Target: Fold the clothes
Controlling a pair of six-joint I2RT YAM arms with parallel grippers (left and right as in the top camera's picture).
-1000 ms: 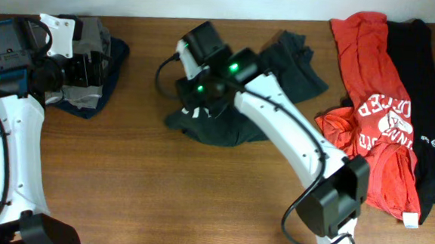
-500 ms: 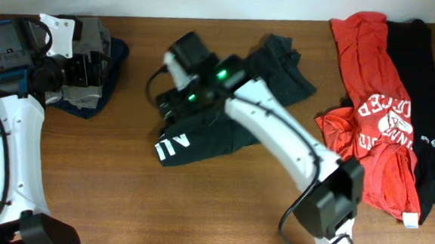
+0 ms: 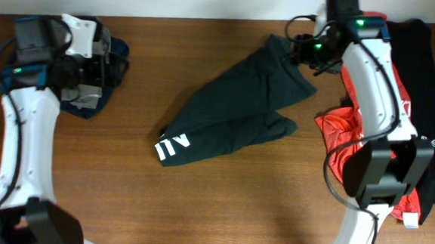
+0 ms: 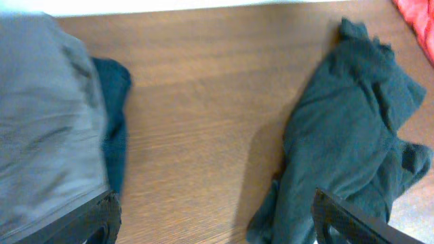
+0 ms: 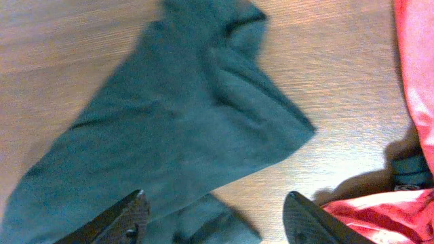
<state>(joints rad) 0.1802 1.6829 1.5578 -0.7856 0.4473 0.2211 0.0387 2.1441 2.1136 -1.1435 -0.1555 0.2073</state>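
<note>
A black T-shirt [image 3: 233, 108] with white letters [image 3: 172, 144] lies stretched in a long diagonal across the middle of the table, also seen in the left wrist view [image 4: 346, 135] and the right wrist view [image 5: 169, 115]. A red T-shirt [image 3: 377, 109] with white print and another black one [image 3: 431, 97] lie at the right. My right gripper [image 3: 306, 53] hovers open over the black shirt's far right corner, with nothing between its fingers [image 5: 217, 220]. My left gripper [image 3: 107, 66] stands open and empty [image 4: 217, 224] at the far left.
A folded grey garment [image 3: 81, 95] on a dark blue one [image 3: 74, 112] sits under the left arm, and shows at the left of the left wrist view [image 4: 41, 122]. Bare wood [image 3: 197, 204] runs along the front. The table's back edge [image 3: 209, 17] meets a white wall.
The right gripper pulled the bunched black shirt out into a long diagonal, let go and swung to the back right near the red shirt. The left arm shifted slightly right.
</note>
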